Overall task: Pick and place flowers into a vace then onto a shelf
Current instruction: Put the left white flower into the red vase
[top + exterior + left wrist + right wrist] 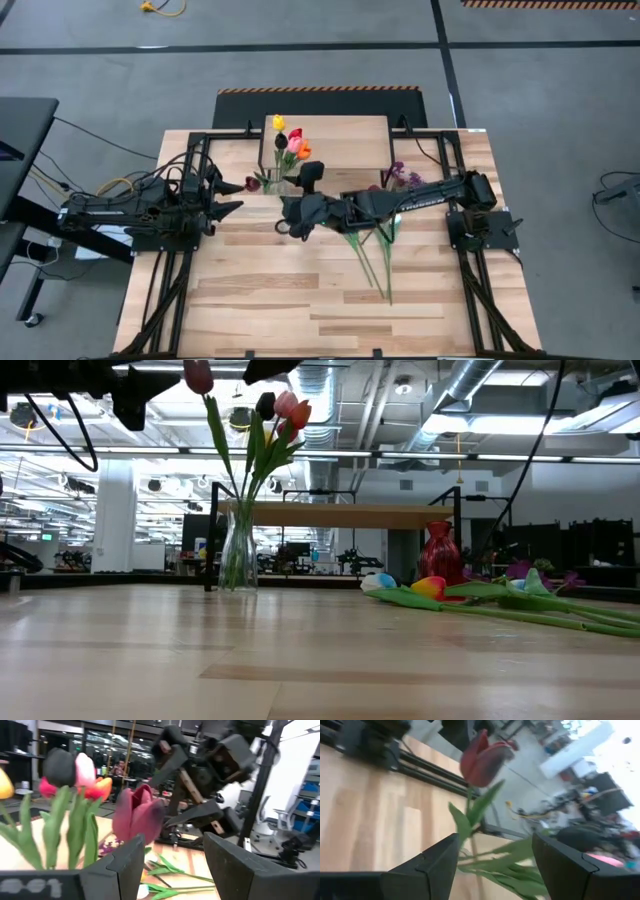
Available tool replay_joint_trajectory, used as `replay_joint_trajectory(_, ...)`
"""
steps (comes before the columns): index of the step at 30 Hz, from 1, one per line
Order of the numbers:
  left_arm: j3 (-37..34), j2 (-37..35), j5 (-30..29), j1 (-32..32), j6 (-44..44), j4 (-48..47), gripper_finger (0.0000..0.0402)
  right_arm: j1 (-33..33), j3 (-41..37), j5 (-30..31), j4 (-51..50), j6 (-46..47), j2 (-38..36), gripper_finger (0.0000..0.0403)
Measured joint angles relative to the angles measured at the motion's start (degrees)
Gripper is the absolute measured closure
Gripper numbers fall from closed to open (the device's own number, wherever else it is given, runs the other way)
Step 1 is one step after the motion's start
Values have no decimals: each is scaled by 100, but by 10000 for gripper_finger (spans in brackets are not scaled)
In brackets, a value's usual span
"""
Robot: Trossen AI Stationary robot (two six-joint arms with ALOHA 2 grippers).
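- Grey concrete floor with dark lines and a hazard-striped strip behind the setup; light wood-plank bench (300, 300) in the middle. The low view shows an open workshop with ceiling ducts beyond it.
- Legible writing: white lettering on the right arm's forearm in the high view, too small to read with certainty. Pale characters on the left fingers' base in the left wrist view, blurred, unreadable.
- Landmark: clear glass vase (238, 555), standing upright on the bench just in front of the shelf (350, 135).
- Vase holds tulips (292, 140): yellow, dark, pink, orange-red heads. A dark red tulip (254, 183) leans out of it toward the left arm.
- Left gripper (232, 197) just beside the vase on its left, level with the dark red head; fingers (125, 867) spread apart, holding nothing.
- Right arm reaches across the bench; right gripper (288, 215) near the vase on its front side, fingers (427, 865) open, the dark red tulip's stem between them, contact not seen.
- Loose flowers (375, 250) lie flat on the bench to the right of the vase, well apart; purple sprigs (402, 177) near the shelf's right end.
- Red vase-like object (440, 552) visible right of the glass vase in the low view.
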Motion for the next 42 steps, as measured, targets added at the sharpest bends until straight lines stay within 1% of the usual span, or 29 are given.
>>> replay_joint_trajectory(6, 0, -4, -693, 0, 166, 43, 210, 268, 0, 1085, 37, 29, 0, 158)
replay_joint_trajectory(9, 0, -4, -704, 0, 464, 233, 210, 374, 0, 1563, 46, 32, 0, 159)
replay_joint_trajectory(12, 0, -4, -316, -54, 870, 616, 210, 476, 0, 2051, 52, 32, 0, 163)
replay_joint_trajectory(14, 0, -4, 141, -154, 1114, 936, 210, 539, 0, 2381, 76, 33, 0, 169)
replay_joint_trajectory(17, 0, -4, 977, -373, 1361, 1479, 210, 640, 0, 2815, 217, 34, 0, 186)
replay_joint_trajectory(19, 2, -4, 1336, -553, 1392, 1759, 210, 712, 0, 2887, 296, 34, 0, 207)
replay_joint_trajectory(21, 2, -3, 1524, -755, 1384, 1915, 210, 795, 0, 2867, 335, 44, 0, 238)
replay_joint_trajectory(24, 3, 119, 1493, -1114, 1296, 1956, 210, 949, 0, 2826, 324, 225, 0, 303)
replay_joint_trajectory(27, 4, 378, 1217, -1531, 1288, 1956, 210, 1132, 0, 2510, 142, 605, 0, 377)
replay_joint_trajectory(28, 3, 474, 1038, -1678, 1315, 1967, 210, 1198, 0, 2333, 67, 752, 0, 389)
replay_joint_trajectory(29, 2, 577, 828, -1821, 1387, 1977, 210, 1271, 0, 2153, -10, 918, 0, 392)
replay_joint_trajectory(31, 3, 786, 385, -2106, 1522, 1997, 210, 1412, 0, 1859, -287, 1350, -5, 383)
replay_joint_trajectory(33, 2, 960, -6, -2356, 1605, 2019, 210, 1542, 0, 1485, -993, 2025, -75, 377)
replay_joint_trajectory(37, 2, 1185, -520, -2789, 1653, 2065, 210, 1652, -4, 324, -2935, 4157, -171, 384)
replay_joint_trajectory(39, 2, 1249, -691, -2967, 1724, 2120, 210, 1685, -5, 71, -3779, 5201, -176, 395)
replay_joint_trajectory(42, 2, 1252, -889, -3192, 1829, 2128, 210, 1761, -218, -53, -4788, 6453, -188, 400)
